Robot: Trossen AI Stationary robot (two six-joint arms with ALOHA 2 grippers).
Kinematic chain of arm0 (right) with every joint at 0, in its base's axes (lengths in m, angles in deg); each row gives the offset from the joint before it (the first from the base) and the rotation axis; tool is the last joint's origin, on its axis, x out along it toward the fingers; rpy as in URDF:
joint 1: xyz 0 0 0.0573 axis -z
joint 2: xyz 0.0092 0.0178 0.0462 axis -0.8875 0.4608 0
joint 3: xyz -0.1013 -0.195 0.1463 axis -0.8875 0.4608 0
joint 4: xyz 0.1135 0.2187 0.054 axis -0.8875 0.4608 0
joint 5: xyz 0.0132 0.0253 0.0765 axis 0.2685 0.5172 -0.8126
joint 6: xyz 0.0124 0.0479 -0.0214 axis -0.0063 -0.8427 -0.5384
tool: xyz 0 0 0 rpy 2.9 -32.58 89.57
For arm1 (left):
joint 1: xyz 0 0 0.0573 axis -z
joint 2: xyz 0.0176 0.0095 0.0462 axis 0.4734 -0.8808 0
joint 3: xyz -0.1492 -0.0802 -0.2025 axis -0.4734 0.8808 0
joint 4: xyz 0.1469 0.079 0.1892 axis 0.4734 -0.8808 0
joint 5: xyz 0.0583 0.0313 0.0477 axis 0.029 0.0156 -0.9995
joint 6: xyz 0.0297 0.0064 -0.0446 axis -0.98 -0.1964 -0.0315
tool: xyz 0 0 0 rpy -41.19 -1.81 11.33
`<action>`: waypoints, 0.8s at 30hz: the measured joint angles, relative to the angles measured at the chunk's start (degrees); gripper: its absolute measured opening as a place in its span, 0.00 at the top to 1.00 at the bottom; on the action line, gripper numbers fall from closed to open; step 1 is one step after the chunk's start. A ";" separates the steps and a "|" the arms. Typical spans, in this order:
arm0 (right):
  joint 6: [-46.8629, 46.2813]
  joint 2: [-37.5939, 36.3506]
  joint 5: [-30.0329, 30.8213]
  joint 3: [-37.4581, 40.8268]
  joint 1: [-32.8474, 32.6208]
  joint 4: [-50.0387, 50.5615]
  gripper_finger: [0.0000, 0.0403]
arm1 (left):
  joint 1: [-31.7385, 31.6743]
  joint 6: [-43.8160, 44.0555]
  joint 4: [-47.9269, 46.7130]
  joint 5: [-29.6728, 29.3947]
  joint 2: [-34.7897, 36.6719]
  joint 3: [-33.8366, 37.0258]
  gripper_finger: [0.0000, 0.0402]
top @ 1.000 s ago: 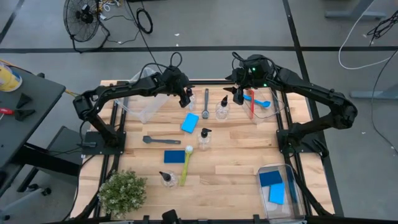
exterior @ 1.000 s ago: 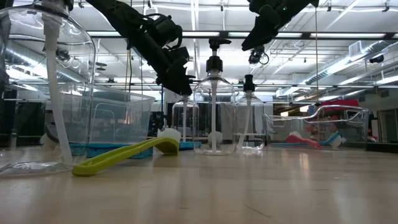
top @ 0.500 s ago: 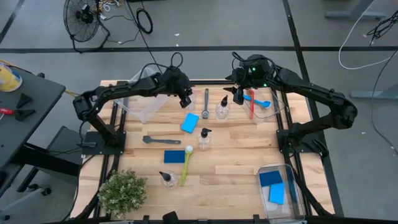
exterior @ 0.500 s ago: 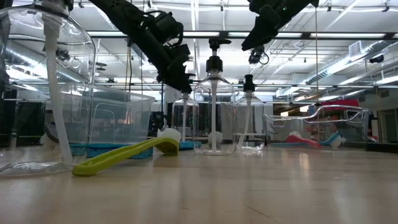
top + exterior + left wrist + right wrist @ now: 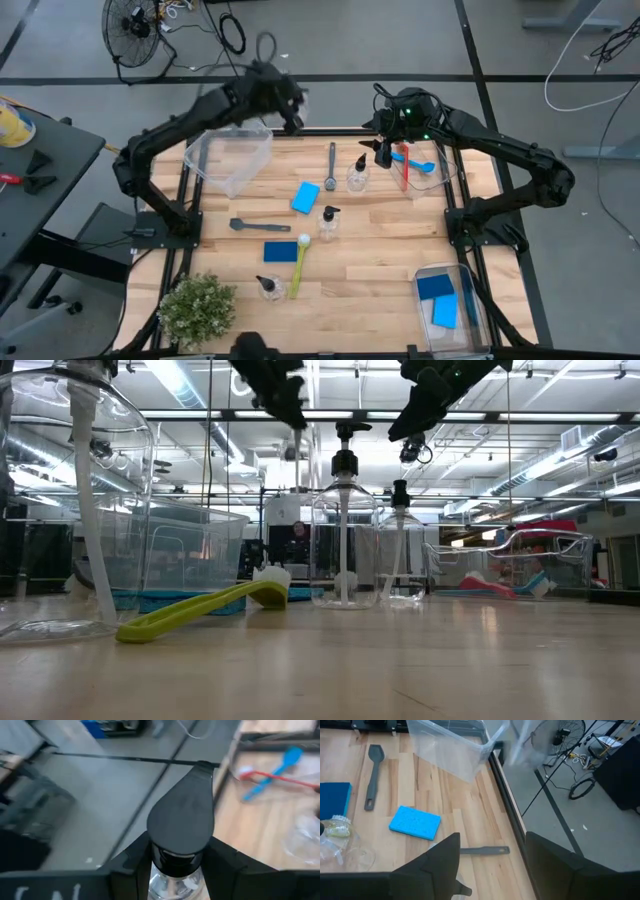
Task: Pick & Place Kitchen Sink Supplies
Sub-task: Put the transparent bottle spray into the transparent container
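Note:
My left gripper (image 5: pixel 293 108) is high above the table's far edge, beside the empty clear bin (image 5: pixel 228 160). It is shut on a small clear bottle with a black pump top (image 5: pixel 182 820). My right gripper (image 5: pixel 383 150) is open and empty, above another clear bottle (image 5: pixel 357 172). Standing or lying on the table are two more bottles (image 5: pixel 328 222) (image 5: pixel 268 288), two blue sponges (image 5: pixel 306 196) (image 5: pixel 281 251), a grey brush (image 5: pixel 331 165), a grey spatula (image 5: pixel 245 225) and a yellow-green brush (image 5: pixel 299 262). My left gripper pinches the bottle between its two fingers (image 5: pixel 131 865), at the neck (image 5: pixel 175 859) just under the black pump top. The clear body shows below the fingers. The bottle is lifted clear of the table.
A clear bin (image 5: pixel 445 160) at the far right holds a red brush and a blue brush (image 5: pixel 415 165). A bin (image 5: pixel 470 310) at the near right holds blue sponges. A bushy green plant (image 5: pixel 197 308) stands at the near left. Bare wood lies at the near middle.
My left gripper has risen quickly and gone toward the table's far edge with the clear bottle. The bottle now hangs well clear of the table near the empty bin's far side.

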 joint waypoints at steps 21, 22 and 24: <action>0.02 0.00 -1.57 0.02 -0.02 -3.37 0.44 | -6.91 8.97 -31.48 -2.14 8.41 -13.29 0.65; 0.02 0.00 -1.57 0.02 -0.02 -3.64 0.44 | -6.91 9.50 -32.69 -2.37 8.40 -13.27 0.65; 0.00 0.00 -1.57 0.02 -0.02 -4.03 0.44 | -7.07 10.20 -34.46 -3.80 8.37 -12.57 0.65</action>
